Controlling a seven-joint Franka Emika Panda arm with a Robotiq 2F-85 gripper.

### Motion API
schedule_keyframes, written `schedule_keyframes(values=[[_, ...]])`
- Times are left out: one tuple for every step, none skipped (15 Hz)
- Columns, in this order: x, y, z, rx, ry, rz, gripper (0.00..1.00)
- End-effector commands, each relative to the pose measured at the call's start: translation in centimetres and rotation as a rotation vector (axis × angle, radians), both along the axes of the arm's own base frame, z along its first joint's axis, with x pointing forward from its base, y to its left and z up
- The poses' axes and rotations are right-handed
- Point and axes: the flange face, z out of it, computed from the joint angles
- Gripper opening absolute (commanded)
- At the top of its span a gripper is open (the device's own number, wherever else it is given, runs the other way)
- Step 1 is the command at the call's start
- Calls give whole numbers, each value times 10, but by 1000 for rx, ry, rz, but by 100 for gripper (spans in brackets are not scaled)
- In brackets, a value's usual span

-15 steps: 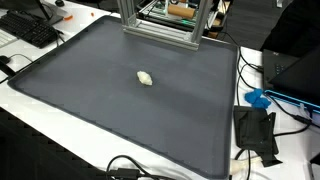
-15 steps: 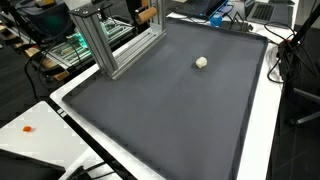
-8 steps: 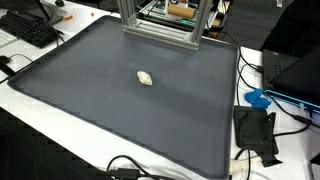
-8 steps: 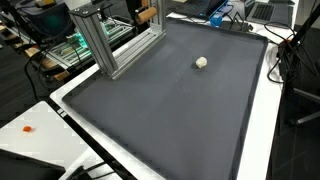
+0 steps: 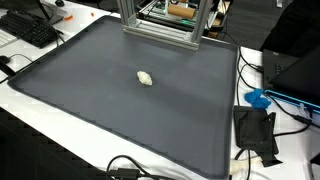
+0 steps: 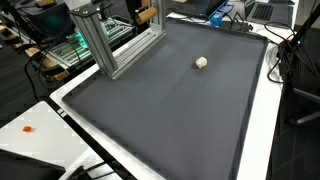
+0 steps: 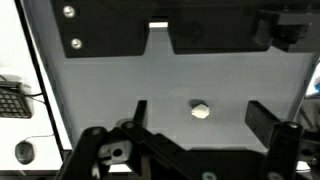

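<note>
Hovering spread wide, the end effector (image 7: 197,106) frames a pale lump (image 7: 201,109) (on grey mat (image 7: 110,80)).

The mat (image 5: 120,120) is dark grey, matt and smooth (perhaps rubber). Near its middle the small lump (image 5: 145,78) looks pale and crumpled. At the mat's edge, the frame (image 6: 97,45) is brushed metal.

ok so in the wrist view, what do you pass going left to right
keyboard → one finger of the open hand → small white lump on the grey mat → the other finger
</note>
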Motion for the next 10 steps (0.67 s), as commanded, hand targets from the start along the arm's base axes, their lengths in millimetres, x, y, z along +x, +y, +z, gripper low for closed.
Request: schedule_keyframes(values=[[-20,30,-21,71,18,21,100],[-23,38,-27,83,29,22,100],[-26,45,-32,98,39,25,100],[-29,52,-37,102,45,20,100],[-32,59,-41,99,50,13,100],[-35,65,-44,93,56,10,100],[-38,73,-47,87,58,9,100],[-41,81,-50,68,52,13,100],[-43,87,-52,54,51,15,100],[-46,95,-55,41,49,19,100]])
